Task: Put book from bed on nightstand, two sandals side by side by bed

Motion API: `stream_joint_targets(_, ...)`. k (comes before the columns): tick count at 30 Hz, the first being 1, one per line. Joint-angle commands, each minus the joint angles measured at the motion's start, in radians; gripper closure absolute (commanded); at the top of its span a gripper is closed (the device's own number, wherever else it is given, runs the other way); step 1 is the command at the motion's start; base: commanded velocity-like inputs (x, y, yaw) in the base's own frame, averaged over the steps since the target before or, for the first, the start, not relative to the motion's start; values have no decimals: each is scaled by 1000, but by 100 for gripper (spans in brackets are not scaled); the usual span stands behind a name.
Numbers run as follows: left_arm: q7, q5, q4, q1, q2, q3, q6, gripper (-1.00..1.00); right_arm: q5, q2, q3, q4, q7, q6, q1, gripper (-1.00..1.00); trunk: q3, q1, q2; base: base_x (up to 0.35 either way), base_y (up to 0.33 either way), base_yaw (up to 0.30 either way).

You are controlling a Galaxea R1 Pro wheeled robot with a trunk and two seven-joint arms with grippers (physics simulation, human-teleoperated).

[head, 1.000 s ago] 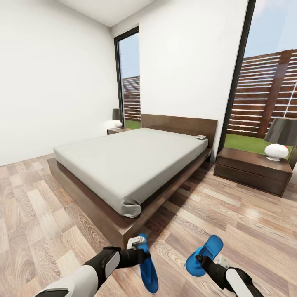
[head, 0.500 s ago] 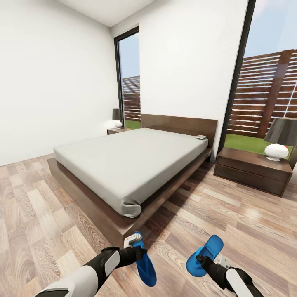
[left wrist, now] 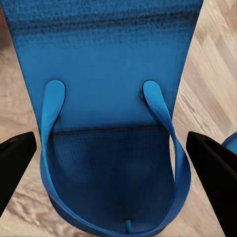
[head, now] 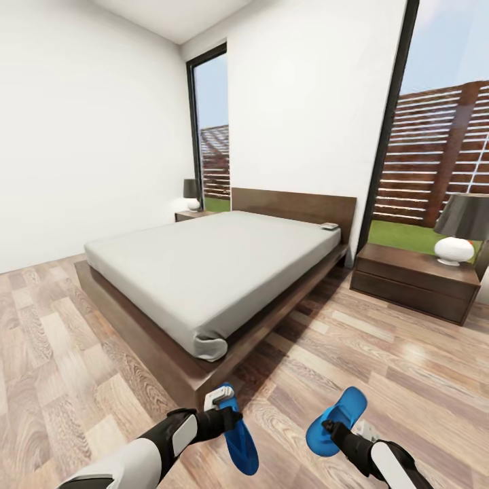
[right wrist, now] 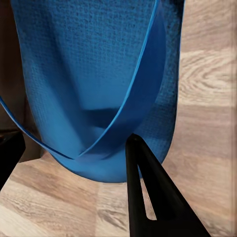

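Right now your left gripper (head: 227, 415) is clamped on one blue sandal (head: 239, 438) and your right gripper (head: 331, 429) grips the other sandal (head: 335, 420), both held above the wood floor (head: 407, 380) just off the bed's (head: 210, 272) foot corner. What looks like the book (head: 330, 226) lies near the headboard, close to the right-hand nightstand (head: 414, 280) with its lamp (head: 463, 227).

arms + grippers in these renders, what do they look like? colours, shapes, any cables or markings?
Both arms have glossy white shells near the body, then black forearm segments with a white panel. The left gripper has a small white-grey block at the wrist; the right gripper has a similar light block. Fingers are plain black, tapered, one with a slot. No cables or markings visible.
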Motion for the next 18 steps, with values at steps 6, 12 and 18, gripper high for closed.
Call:
stream_joint_targets(6,-2,4,-1,0,0,8,10,100,-12,0,5,-2,-10,1,0,100,-1,0,0,107,-210,0)
stream_joint_targets(12,-3,4,-1,0,0,8,10,100,-13,1,5,-2,-10,1,0,100,-1,0,0,136,-202,0)
stream_joint_targets(18,-3,4,-1,0,0,8,10,100,-13,2,5,-2,-9,1,0,100,-1,0,0,156,-170,0)
